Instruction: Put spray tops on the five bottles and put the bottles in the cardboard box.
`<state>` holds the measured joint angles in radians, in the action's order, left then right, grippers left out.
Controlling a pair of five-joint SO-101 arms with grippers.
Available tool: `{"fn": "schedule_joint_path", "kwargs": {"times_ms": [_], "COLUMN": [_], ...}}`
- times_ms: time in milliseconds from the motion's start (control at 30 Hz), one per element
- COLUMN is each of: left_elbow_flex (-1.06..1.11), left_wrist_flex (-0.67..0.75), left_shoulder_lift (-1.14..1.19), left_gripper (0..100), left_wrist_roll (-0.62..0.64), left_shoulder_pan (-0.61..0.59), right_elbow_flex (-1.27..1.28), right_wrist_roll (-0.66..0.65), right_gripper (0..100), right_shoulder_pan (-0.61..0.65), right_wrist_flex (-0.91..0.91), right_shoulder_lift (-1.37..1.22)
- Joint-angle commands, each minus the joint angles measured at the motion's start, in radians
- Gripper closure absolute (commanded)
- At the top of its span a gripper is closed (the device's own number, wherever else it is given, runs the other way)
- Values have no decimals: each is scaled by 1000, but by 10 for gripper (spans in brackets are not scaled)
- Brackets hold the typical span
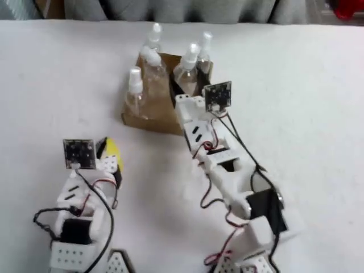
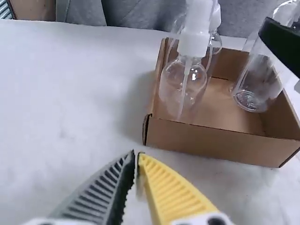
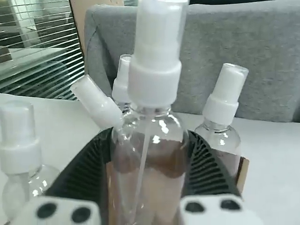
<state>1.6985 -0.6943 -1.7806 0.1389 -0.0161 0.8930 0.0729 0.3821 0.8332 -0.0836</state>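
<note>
Bottle [image 3: 146, 171] upright in right end effector [image 3: 150, 145], spray top [image 3: 157, 56] pointing up.

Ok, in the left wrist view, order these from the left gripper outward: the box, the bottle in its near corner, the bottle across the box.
From the left gripper:
1. The box, front wall just ahead on the table.
2. The corner bottle, standing just inside that wall.
3. The far bottle, across the box floor.

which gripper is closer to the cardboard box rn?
Right. The right gripper is at the cardboard box, shut on a bottle. The left gripper is shut, over the table, short of the box's near wall.
</note>
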Motion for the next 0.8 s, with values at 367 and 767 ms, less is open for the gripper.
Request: {"fn": "schedule_joint_path", "kwargs": {"times_ms": [367,767], "left_elbow_flex": [-3,-3], "left_wrist_flex": [20,20], "left_shoulder_lift": [12,13], "left_gripper": [980,980], "left_wrist_roll": [-12,-12], "left_shoulder_pan": [-10,-10], "right_elbow_flex": [32,-110], "right_wrist_roll": [-2,-3], "right_gripper": [983,983], "right_shoulder_pan": [-67,-99], "right_wrist_flex": [110,82], "right_shoulder_lift": [7,-136]}}
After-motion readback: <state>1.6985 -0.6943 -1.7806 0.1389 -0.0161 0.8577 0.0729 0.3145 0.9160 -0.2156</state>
